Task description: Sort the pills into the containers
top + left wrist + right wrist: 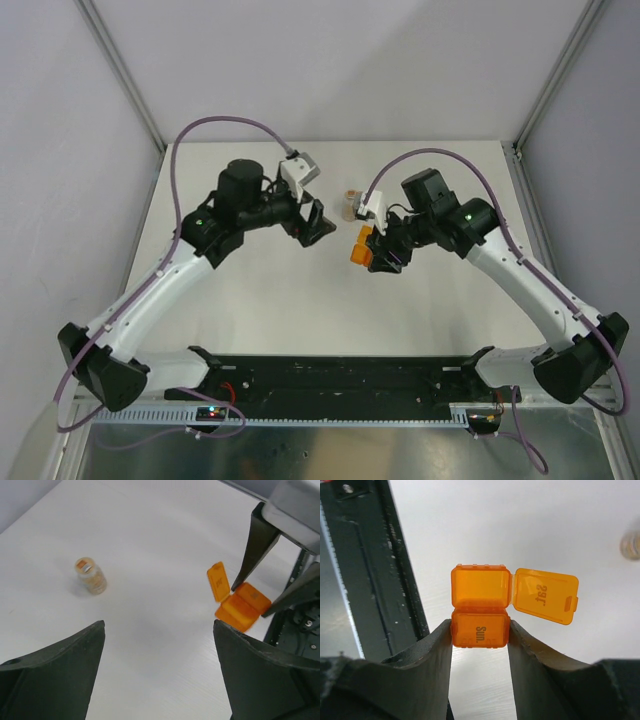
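The right gripper (pixel 480 626) is clamped on the orange box (pixel 481 587), its fingers pressing the two sides of the cell marked "Sun." while the joined cell stands uncovered, its lid (pixel 545 596) swung out flat to the side. That box is held in the air. The vial (pixel 350 203) stands on the table (pixel 160 540) just beyond the box, on the side away from the arm bases, and apart from it. It looks upright, cap on top, so its long axis runs vertically. The pills show only as a tan mass inside it, and none can be made out in the open cell. The left gripper (pixel 316 225) hangs just to the left of the box, jaws spread wide with nothing between them. It is the free one, so the vial looks like its job. From its own camera the vial (pixel 91 576) sits ahead and left of the gap's centre, so the approach would probably need a swing to that side. The right wrist view best shows the grip and which cell is open, and there the vial (pixel 631 545) is a blur at the edge.
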